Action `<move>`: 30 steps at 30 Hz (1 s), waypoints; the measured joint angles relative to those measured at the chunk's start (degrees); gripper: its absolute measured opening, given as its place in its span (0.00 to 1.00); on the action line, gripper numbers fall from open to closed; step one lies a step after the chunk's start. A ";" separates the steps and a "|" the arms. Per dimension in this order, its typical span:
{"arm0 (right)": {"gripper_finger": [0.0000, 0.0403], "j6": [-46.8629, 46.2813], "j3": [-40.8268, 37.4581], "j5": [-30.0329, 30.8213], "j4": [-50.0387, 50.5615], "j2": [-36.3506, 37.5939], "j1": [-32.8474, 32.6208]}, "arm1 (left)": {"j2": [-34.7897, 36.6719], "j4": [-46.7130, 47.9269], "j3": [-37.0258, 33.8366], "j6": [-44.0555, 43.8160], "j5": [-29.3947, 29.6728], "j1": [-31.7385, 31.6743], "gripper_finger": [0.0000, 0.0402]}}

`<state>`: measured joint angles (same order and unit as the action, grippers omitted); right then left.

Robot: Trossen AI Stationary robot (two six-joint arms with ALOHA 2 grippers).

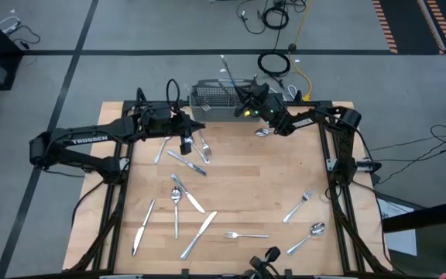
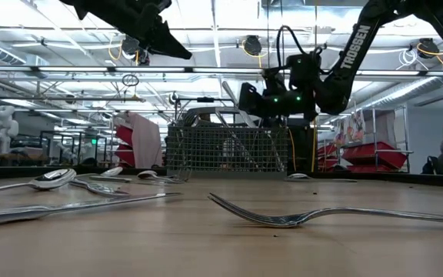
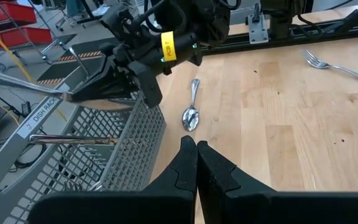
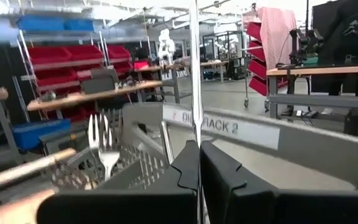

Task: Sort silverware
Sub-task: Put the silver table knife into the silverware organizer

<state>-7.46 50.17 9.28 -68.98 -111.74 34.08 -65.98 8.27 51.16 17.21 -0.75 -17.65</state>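
The silverware lies scattered on the wooden table: knives point(image 1: 186, 163) point(image 1: 200, 232), a spoon point(image 1: 175, 198), forks point(image 1: 246, 234) point(image 1: 300, 205) and more. The grey mesh basket point(image 1: 215, 97) stands at the far edge with a fork point(image 4: 101, 146) upright inside it. My right gripper point(image 1: 242, 97) hovers over the basket, shut on a long knife point(image 3: 17, 81). Just left of the basket and above the table is my left gripper point(image 3: 196, 149), shut with nothing in it. My right gripper pinches one end of the knife point(image 3: 73, 94) between its two fingers. The fingers come nearly level from the table's right and lie along the knife. The knife is lifted clear, and its free end point(image 1: 223, 62) slants up past the fingertips over the basket.
A spoon point(image 1: 263, 132) lies on the table just right of the basket, under the right arm. Another spoon point(image 1: 310, 235) and a knife point(image 1: 142, 229) lie near the front edge. The arms' frames run along the table's left and right edges.
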 joint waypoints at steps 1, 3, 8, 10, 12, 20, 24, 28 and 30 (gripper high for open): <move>0.00 0.13 0.02 -0.07 0.47 0.00 -0.02 | 0.00 0.00 0.00 0.00 0.00 0.00 0.02; 0.00 0.17 0.04 -0.13 1.14 0.00 -0.02 | 0.00 0.00 0.00 -0.02 0.00 0.00 0.02; 0.00 0.06 0.09 -0.04 1.33 0.00 -0.02 | 0.00 0.00 0.00 -0.02 0.00 0.00 0.02; 0.00 0.03 0.09 0.00 1.37 0.00 -0.02 | 0.00 0.00 0.00 -0.05 0.00 0.00 0.02; 0.00 0.00 0.09 -0.02 1.39 0.00 -0.04 | 0.00 0.00 0.00 -0.20 0.00 0.00 0.02; 0.09 -1.10 0.11 -0.07 1.74 0.07 -0.04 | 0.00 0.00 0.00 -0.20 0.00 0.00 0.02; 0.16 -1.11 0.13 -0.08 2.50 0.10 -0.04 | 0.00 0.01 0.00 -0.22 0.00 0.00 0.02; 0.21 -1.63 0.20 -0.16 3.86 0.20 -0.02 | 0.00 0.00 0.00 -0.24 0.00 0.00 0.02; 0.23 -1.58 0.17 -0.27 3.75 0.20 -0.02 | 0.00 0.00 0.00 -0.26 0.00 0.00 0.02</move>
<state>-9.04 50.35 9.02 -65.23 -111.55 34.06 -65.98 8.27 51.16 16.95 -0.75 -17.65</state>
